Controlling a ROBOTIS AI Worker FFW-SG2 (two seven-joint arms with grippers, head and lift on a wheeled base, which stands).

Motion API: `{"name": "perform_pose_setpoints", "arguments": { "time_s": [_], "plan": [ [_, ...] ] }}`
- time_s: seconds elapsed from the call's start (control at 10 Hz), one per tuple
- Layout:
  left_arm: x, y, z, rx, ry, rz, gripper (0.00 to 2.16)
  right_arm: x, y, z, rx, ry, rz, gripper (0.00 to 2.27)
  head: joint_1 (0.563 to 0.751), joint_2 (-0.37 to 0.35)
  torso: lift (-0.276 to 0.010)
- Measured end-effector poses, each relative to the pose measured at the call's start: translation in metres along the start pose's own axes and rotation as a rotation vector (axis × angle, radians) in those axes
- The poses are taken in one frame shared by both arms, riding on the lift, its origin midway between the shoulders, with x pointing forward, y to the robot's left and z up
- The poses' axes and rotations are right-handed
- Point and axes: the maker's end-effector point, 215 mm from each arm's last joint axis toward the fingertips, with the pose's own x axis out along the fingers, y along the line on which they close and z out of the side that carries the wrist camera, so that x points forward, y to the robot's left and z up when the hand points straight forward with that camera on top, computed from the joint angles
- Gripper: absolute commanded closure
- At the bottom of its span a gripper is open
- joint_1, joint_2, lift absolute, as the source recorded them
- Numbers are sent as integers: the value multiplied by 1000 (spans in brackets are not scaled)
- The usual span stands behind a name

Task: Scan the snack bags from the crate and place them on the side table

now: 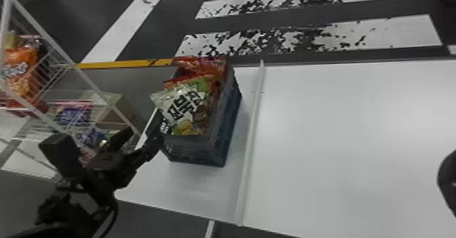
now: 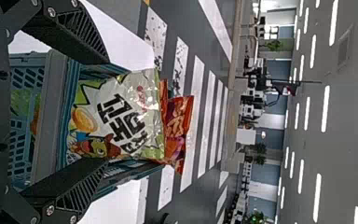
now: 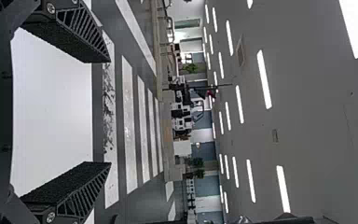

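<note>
Left gripper [image 2: 106, 112], fingers parted and grasping nothing, faces a white-and-green snack bag [image 2: 121, 112] at the near end of a blue crate [image 1: 200, 151]; the right gripper [image 3: 110, 112] stands spread, facing white desktop. Leaning upright, the bag shows its upper part above the crate's rim. It is likely light, puffed and soft, its glossy film slippery, its contents easily crushed; an even, gentle squeeze on both sides just below the top seam would probably serve best. Behind it, a red snack bag [image 2: 175, 130] rises toward the crate's far end. The crate stands on the left part of the white desk [image 1: 339, 135], near the far edge and left of a raised strip [image 1: 252, 129]. From above, the head view shows that placement and a wire rack [image 1: 90, 84] off the desk's left edge, an orange snack bag [image 1: 20, 67] inside; the left wrist view gives the crate's slotted wall and, farthest off, the room beyond the striped floor [image 2: 198, 93].
</note>
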Motion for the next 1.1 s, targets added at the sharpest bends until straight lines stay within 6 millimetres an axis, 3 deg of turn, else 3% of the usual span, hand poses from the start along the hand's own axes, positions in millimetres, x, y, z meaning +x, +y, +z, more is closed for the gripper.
{"name": "perform_pose_setpoints", "arguments": {
  "time_s": [0.5,0.8,1.1],
  "plan": [
    [25,43,37,-79,-42,-23,124,-1,5,0,1,2,22,100,695,350,-94],
    [52,61,30,-118,-32,-46,70,-4,8,0,-4,8,29,100,695,350,-94],
    [77,62,29,-157,9,-136,-2,-5,9,-4,-7,22,30,103,695,350,-94]
  ]
}}
